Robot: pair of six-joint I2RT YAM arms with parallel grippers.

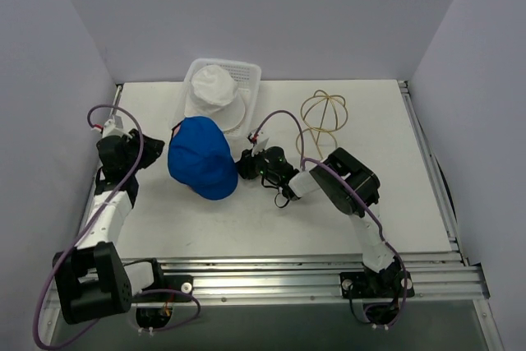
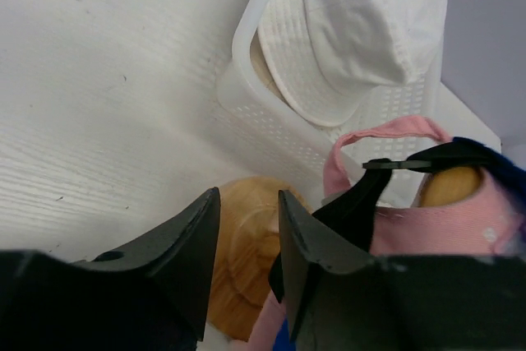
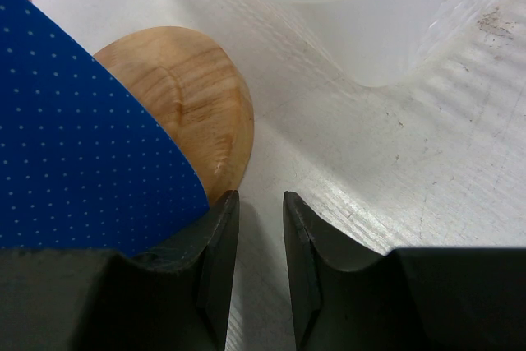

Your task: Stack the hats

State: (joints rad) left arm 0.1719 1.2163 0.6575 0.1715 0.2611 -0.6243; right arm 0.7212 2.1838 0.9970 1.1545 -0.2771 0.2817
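Left hand (image 2: 246, 199) first: it sits just to the left of the blue cap (image 1: 201, 160), well above the table (image 1: 271, 219). Its jaws are partway apart with nothing between them, just bare table and a round wooden base (image 2: 246, 260) showing through the gap. So it's not holding anything.

The blue cap is pretty much mid-table, and it's the thing everything else crowds around. From the left wrist view you can see the pink cap (image 2: 436, 219) underneath it, with the blue edge draped over the top. The pink one's black strap sticks out toward the left hand. A bit of light wood peeks through the opening behind the strap, so both caps look to be sitting over a wooden form.

Right behind the blue cap, against the back wall, is the white mesh basket (image 1: 246, 71). The off-white floppy hat (image 1: 212, 88) is lying in it, brim inside the near rim.

Right hand (image 3: 259, 196) is just beside the blue cap's right edge. Its jaws are only a narrow slit apart and gripping nothing. The blue fabric lies against the outside of one finger, not in the gap.

Off to the right of the blue cap and well apart from it, a gold wire dome frame (image 1: 325, 111) stands on the table.
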